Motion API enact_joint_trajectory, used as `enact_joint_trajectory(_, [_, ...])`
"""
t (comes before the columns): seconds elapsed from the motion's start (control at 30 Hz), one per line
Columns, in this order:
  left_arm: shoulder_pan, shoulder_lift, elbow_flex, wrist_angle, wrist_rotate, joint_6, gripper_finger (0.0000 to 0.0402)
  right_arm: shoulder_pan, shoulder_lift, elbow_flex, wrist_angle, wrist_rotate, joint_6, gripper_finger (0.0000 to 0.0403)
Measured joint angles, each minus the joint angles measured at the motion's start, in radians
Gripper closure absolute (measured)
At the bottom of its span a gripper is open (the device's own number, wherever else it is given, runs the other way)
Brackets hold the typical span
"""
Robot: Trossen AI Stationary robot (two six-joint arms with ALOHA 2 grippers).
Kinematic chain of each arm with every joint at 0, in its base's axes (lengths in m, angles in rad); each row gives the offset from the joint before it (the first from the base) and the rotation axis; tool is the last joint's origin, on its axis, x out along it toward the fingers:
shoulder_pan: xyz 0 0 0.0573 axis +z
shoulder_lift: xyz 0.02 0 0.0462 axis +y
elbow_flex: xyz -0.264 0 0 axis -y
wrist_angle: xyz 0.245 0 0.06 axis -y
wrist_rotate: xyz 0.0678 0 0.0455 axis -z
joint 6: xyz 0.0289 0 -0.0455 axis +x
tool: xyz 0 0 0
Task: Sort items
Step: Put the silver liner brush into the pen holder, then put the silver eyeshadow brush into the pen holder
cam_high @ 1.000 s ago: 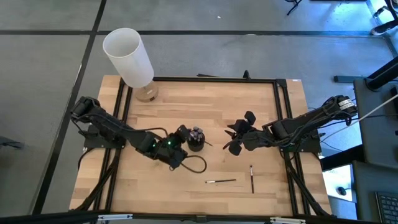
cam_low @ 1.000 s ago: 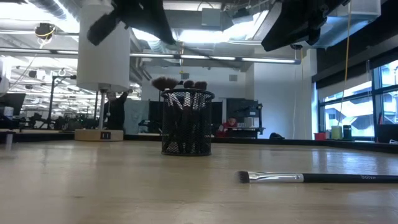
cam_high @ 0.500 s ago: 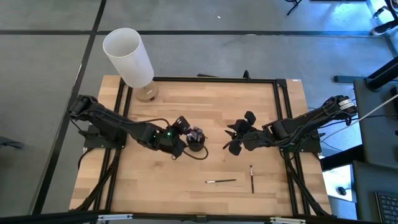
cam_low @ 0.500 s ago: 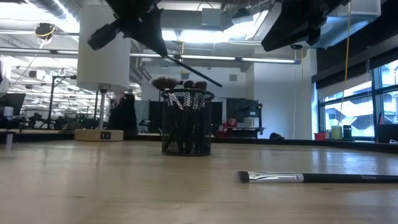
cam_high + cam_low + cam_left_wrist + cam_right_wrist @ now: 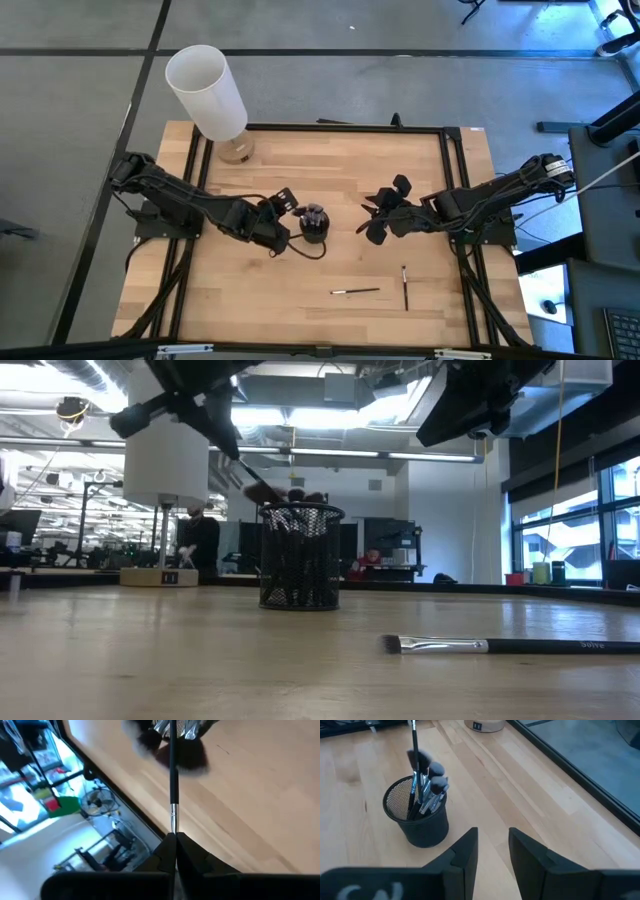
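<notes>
Sorting looks well advanced, judging by how the brushes lie. Most of the makeup brushes (image 5: 422, 790) already stand bunched in the black mesh cup (image 5: 420, 822), bristle heads up. The left gripper (image 5: 278, 207) hangs just beside the cup, fingers pressed together on the end of one more brush (image 5: 173, 780); this brush reaches straight out from the fingertips, its far end over the cup's mouth, not yet let go. The right gripper (image 5: 385, 216) waits on the cup's far side, apart from it, fingers parted and holding nothing. Two brushes (image 5: 381, 288) are left lying flat on the wooden table (image 5: 350, 170), nearer the right gripper than the left. Each brush is a thin dark stick with a silvery ferrule and a tuft, big and fluffy on several in the cup; the one on the table (image 5: 500, 646) has a flat tip
</notes>
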Motion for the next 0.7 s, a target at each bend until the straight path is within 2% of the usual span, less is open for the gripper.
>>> enact_joint_trajectory(0.2, [-0.010,0.000,0.000,0.001,-0.030,0.040,0.0385,-0.002,0.000,0.000,0.000,0.000,0.008,0.0293])
enact_joint_trajectory(0.5, [-0.017,0.000,0.000,0.004,-0.042,0.045,0.0315,-0.008,0.000,0.000,0.001,-0.002,0.019,0.0293])
enact_joint_trajectory(0.6, [-0.026,0.000,0.000,0.037,-0.048,-0.006,0.0293,-0.008,0.000,0.000,0.002,-0.002,0.018,0.0293])
enact_joint_trajectory(0.7, [-0.040,0.000,0.000,0.148,0.010,-0.108,0.0279,-0.008,0.000,0.000,0.013,-0.002,0.015,0.0292])
